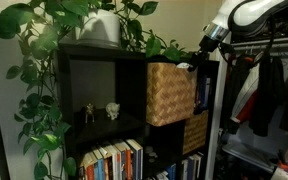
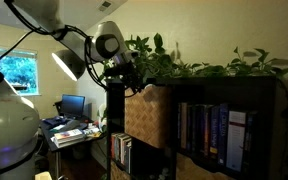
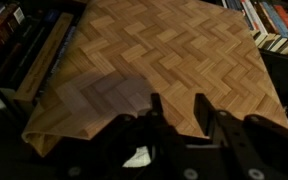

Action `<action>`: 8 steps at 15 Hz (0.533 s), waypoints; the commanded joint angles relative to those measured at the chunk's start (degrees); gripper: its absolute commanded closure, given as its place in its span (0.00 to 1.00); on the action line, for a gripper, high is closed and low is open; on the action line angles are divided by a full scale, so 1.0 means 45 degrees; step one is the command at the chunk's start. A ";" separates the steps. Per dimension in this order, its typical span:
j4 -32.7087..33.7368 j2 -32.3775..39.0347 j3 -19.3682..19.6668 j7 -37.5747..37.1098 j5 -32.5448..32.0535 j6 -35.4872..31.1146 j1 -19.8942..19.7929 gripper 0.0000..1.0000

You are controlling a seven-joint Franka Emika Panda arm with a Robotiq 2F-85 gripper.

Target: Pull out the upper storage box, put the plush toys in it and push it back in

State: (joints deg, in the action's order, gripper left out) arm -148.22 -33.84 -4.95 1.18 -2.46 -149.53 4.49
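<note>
The upper storage box (image 1: 170, 92) is a light tan woven basket that sticks partway out of its upper shelf cubby; it also shows in the other exterior view (image 2: 144, 115). My gripper (image 1: 190, 64) sits at the box's top front edge, as both exterior views (image 2: 130, 78) show. In the wrist view the box's herringbone face (image 3: 154, 60) fills the frame. The gripper's fingers (image 3: 177, 112) stand partly open at its near rim, still closing. No plush toy is clearly in view.
A darker golden-brown woven box (image 1: 195, 131) sits in the cubby diagonally below. Small figurines (image 1: 100, 111) stand in the neighbouring cubby and books (image 1: 112, 160) fill the lower shelf. A leafy plant (image 1: 94, 20) tops the shelf. Clothes (image 1: 269, 95) hang beside it.
</note>
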 commanded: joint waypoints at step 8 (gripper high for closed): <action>-0.0220 0.1583 0.0490 0.0108 0.0151 -0.3364 -0.0014 0.95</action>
State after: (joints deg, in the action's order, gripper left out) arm -149.43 -28.99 -3.79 1.18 -2.46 -160.01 4.38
